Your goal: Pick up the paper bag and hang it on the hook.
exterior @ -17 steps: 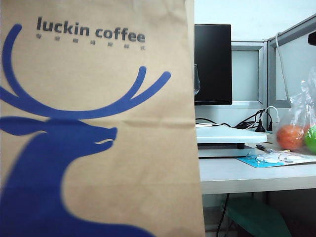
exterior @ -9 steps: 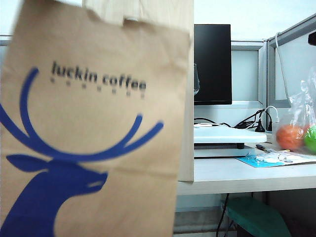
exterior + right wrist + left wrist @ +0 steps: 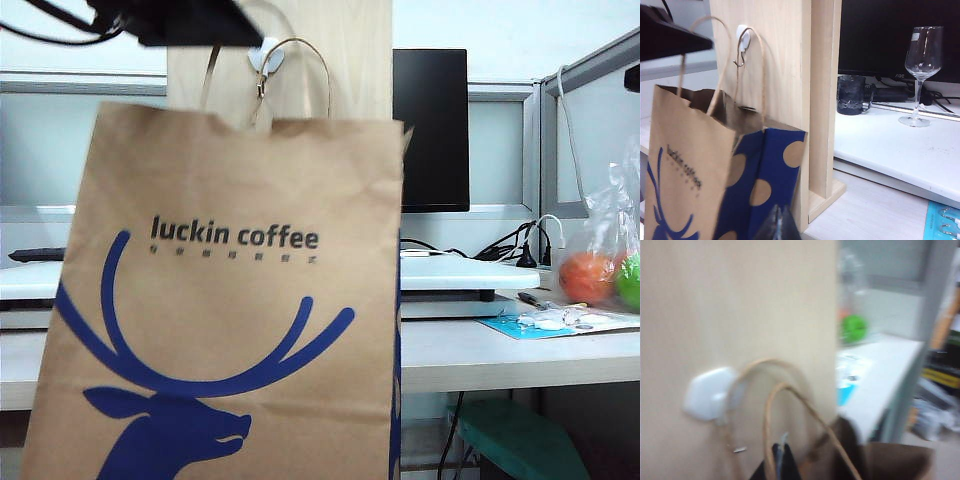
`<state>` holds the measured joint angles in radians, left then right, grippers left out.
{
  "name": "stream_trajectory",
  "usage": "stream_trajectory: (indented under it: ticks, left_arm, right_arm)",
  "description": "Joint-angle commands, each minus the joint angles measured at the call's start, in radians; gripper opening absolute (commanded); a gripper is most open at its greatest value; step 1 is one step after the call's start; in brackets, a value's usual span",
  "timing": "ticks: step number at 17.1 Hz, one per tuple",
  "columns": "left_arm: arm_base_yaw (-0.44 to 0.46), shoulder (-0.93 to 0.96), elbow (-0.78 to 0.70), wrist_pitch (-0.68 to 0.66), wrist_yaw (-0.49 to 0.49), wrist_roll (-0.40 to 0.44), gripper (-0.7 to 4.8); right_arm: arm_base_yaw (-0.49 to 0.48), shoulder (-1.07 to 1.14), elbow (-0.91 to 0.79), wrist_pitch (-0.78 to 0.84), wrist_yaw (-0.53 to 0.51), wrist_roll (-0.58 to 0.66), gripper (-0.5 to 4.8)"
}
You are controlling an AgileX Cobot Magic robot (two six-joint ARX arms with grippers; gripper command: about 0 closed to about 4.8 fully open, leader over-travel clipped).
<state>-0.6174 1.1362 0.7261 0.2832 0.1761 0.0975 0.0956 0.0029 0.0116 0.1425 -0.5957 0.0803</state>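
The bag (image 3: 215, 300) hangs upright in front of the board (image 3: 772, 60), one handle (image 3: 752, 65) looped at the hook (image 3: 742, 37), the other rising to the left gripper (image 3: 777, 460) just beside the hook. Its jaws are closed, apparently pinching that handle. The right gripper (image 3: 777, 225), well back from the board, is closed on nothing.

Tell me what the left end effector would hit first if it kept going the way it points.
Most likely the wooden board. The left end effector, shut, faces that board just below the hook, with the bag handles looped in between. The wrist view is blurred, so depth is uncertain.
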Motion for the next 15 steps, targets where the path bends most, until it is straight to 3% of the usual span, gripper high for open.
stream_trajectory:
  ticks: [1,2,15]
  left_arm:
    - [0.003,0.002,0.003,0.031,-0.103,0.023,-0.06]
    - [0.003,0.004,0.003,0.023,-0.134,0.024,-0.06]
    - [0.074,0.146,0.003,-0.025,-0.077,-0.003,-0.06]
  right_arm:
    - [0.000,0.000,-0.007,0.011,-0.002,-0.003,0.00]
    - [0.000,0.000,-0.007,0.011,-0.002,-0.002,0.00]
    - [-0.001,0.000,-0.007,0.011,-0.002,-0.003,0.00]
